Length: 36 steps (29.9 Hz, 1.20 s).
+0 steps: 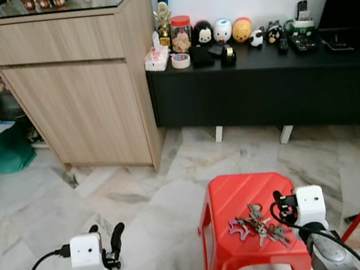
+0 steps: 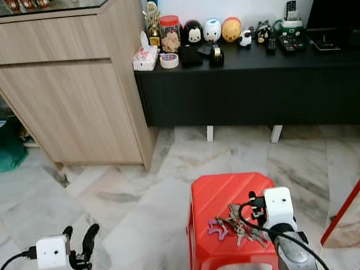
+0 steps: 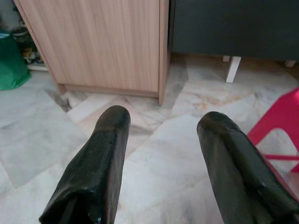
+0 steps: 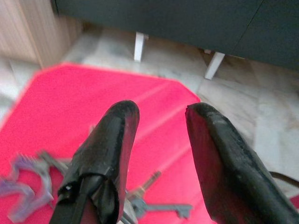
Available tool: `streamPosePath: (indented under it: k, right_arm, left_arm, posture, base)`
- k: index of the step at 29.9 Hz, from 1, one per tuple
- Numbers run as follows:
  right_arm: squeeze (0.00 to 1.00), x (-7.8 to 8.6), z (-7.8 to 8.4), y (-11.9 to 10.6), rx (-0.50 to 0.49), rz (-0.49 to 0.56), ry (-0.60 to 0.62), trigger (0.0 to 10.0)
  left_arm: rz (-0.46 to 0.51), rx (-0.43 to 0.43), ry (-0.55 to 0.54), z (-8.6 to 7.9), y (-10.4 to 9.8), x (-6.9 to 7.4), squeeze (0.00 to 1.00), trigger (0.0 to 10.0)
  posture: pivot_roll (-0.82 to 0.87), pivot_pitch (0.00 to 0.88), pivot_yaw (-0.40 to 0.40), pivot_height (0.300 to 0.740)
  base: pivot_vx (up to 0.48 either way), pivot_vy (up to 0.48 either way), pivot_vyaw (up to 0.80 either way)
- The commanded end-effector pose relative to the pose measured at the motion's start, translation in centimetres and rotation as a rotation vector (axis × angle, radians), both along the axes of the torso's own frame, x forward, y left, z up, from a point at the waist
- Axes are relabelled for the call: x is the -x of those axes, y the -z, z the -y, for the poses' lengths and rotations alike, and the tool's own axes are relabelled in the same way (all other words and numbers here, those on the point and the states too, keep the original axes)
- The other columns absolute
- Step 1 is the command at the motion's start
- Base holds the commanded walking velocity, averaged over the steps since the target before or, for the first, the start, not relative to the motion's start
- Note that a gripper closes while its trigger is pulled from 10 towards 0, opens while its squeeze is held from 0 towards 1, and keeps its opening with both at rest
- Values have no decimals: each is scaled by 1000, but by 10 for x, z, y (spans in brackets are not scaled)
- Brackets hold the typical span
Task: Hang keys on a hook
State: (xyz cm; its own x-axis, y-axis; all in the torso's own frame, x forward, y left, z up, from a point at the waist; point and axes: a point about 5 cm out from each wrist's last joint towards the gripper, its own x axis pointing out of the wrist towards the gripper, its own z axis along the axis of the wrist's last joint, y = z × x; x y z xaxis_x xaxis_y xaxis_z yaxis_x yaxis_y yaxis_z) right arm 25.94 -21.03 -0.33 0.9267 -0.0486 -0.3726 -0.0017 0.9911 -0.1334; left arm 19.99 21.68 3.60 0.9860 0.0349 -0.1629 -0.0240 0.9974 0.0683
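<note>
So the keys (image 1: 260, 226) were lying flat on top of the red stool (image 1: 242, 193), bunched toward the edge nearest me. The bunch's long axis ran across the seat, with a purple star-shaped tag (image 1: 238, 227) at the end closer to my left side and the key blades fanning out toward my right fingers (image 4: 161, 109). In my right wrist view one grey key (image 4: 166, 208) pointed sideways along the seat, and another stuck out at a slant.

My right fingers hung just above the stool, right beside the keys, spread apart with nothing between them, red plastic and grey key blades showing through the gap. I couldn't tell if a tip was grazing the bunch.

My left fingers (image 3: 161, 121) sat well off to the stool's other side, over the marble floor (image 1: 108, 199), also spread wide and holding nothing.

Beyond the stool stood a wooden cabinet (image 1: 79, 82), and next to it a low black shelf (image 1: 261, 90) lined with little toy figures (image 1: 222, 31) and a jar (image 1: 181, 33).
</note>
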Motion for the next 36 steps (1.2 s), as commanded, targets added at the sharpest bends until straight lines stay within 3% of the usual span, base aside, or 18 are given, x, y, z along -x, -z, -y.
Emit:
streamPosePath:
  k: [1,4,9,12,19,21,23,25,31,36]
  right_arm:
    - [0,-3,2,4,43,-66,-14,10000]
    - [0,-7,1,4,43,-84,-37,10000]
    - [0,-18,-1,0,126,-129,-175,10000]
    - [0,-24,6,-3,144,-189,-224,10000]
    - [0,-10,19,10,250,-351,-348,10000]
    - [0,-9,18,10,241,-344,-355,10000]
    - [0,-15,15,3,231,-249,-339,10000]
    - [0,-23,7,-5,102,-119,-232,10000]
    - [0,-13,2,4,59,-113,-155,10000]
    - [0,-7,-4,9,42,-113,-196,10000]
  left_arm:
    - [17,-11,4,-2,-6,0,0,10000]
    - [15,-13,5,-3,-7,0,0,10000]
    - [12,-25,7,-7,-9,1,0,10000]
    - [10,-37,12,-11,-11,-1,0,10000]
    - [-6,-59,42,-12,-11,-1,0,10000]
    - [-6,-58,41,-13,-12,0,0,10000]
    - [-6,-58,41,-13,-12,0,0,10000]
    - [-4,-59,38,-14,-12,-1,0,10000]
    - [1,-58,40,-12,-13,-4,0,10000]
    - [-1,-61,45,-14,-13,-3,0,10000]
  posture:
    - [79,0,-37,610]
    - [87,0,-29,610]
    - [88,0,-13,610]
    - [89,0,-4,610]
    - [92,0,11,610]
    - [92,0,15,610]
    - [96,0,14,610]
    - [92,0,14,610]
    - [94,0,17,590]
    - [96,0,22,586]
  base:
    - [0,0,0]
    - [0,0,0]
    - [0,0,0]
    - [0,0,0]
    - [0,0,0]
    - [0,0,0]
    - [0,0,0]
    - [0,0,0]
    - [0,0,0]
    - [0,0,0]
